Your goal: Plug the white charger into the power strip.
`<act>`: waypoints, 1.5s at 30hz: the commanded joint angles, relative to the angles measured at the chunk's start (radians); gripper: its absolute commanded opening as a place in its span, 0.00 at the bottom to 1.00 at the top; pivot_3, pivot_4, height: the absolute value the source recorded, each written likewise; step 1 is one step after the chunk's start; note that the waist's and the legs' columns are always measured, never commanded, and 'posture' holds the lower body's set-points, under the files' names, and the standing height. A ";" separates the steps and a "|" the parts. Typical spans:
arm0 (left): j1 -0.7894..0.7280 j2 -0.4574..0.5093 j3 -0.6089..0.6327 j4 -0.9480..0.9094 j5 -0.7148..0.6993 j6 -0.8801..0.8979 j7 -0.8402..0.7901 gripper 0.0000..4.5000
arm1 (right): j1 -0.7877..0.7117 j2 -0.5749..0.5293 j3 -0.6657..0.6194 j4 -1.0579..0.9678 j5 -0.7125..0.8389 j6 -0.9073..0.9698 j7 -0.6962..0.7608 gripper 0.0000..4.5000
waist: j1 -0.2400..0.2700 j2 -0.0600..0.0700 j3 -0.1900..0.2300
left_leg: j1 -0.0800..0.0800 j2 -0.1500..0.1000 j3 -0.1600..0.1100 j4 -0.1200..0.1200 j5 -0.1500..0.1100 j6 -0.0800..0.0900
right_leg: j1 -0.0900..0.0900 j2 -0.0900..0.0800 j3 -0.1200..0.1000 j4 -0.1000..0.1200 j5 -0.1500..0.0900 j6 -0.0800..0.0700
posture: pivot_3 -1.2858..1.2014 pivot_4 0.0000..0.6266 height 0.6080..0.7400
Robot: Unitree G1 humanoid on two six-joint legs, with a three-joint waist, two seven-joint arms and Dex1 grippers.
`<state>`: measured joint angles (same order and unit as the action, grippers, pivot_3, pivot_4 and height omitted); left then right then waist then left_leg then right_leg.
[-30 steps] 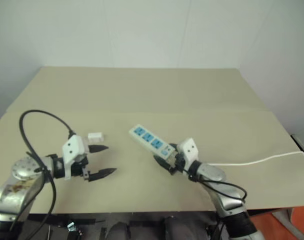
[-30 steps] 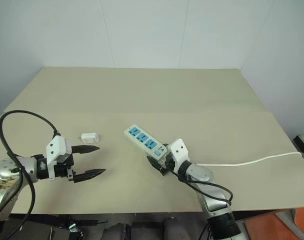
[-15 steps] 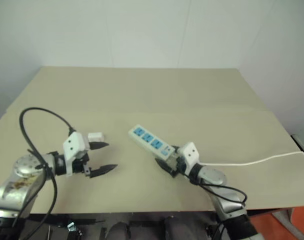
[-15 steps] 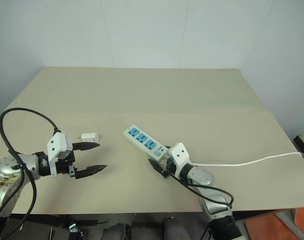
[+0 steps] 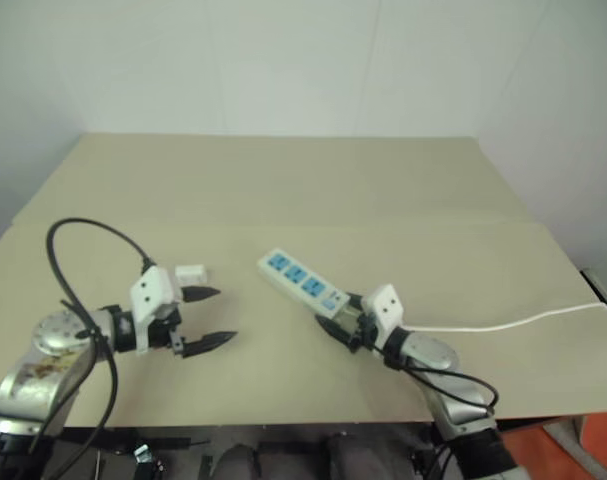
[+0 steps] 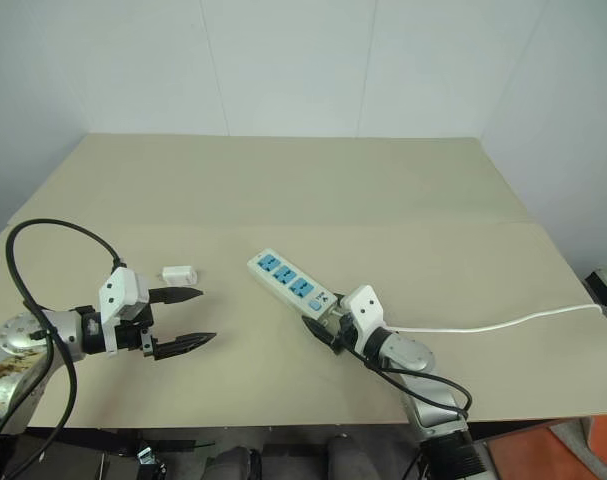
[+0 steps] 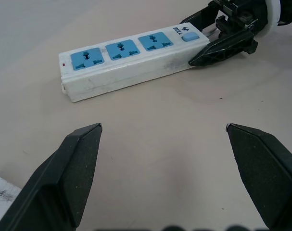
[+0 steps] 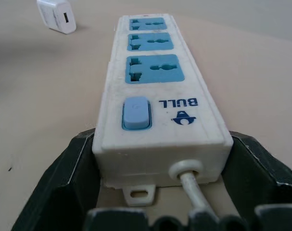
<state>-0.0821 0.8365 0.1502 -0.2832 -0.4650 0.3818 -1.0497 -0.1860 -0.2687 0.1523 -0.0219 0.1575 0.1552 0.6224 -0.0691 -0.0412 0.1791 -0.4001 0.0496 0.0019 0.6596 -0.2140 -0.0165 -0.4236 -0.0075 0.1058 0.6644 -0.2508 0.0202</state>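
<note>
Right gripper fingers flank the power strip's cord end, contact unclear. Left gripper wide open, empty, near the charger

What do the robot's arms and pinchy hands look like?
Each arm is shiny silver metal with a black cable; the left arm's cable loops high. The left gripper and right gripper are boxy white housings, each with two pointed black fingers.

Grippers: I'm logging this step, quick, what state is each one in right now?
Left gripper: open, holding nothing.
Right gripper: fingers flank the cord end of the power strip; whether they grip it cannot be told.
</note>
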 commanded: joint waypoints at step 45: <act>-1.254 -0.188 -0.861 1.284 1.027 -0.359 -0.442 1.00 | -0.127 -0.101 0.144 0.170 -0.026 -0.119 0.405 0.76 | -0.030 -0.002 -0.001 | 0.000 -0.001 -0.003 0.001 0.000 0.000 | 0.000 0.006 0.003 0.003 0.000 0.001 | 0.52 0.24 1.00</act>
<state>-1.3246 0.6474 -0.7216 0.9900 0.5407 0.0228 -1.5048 -0.3296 -0.3794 0.2459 0.1472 0.1678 0.0244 1.0331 -0.0987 -0.0436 0.1780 -0.4000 0.0490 -0.0008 0.6603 -0.2140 -0.0161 -0.4236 -0.0018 0.1091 0.6671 -0.2507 0.0211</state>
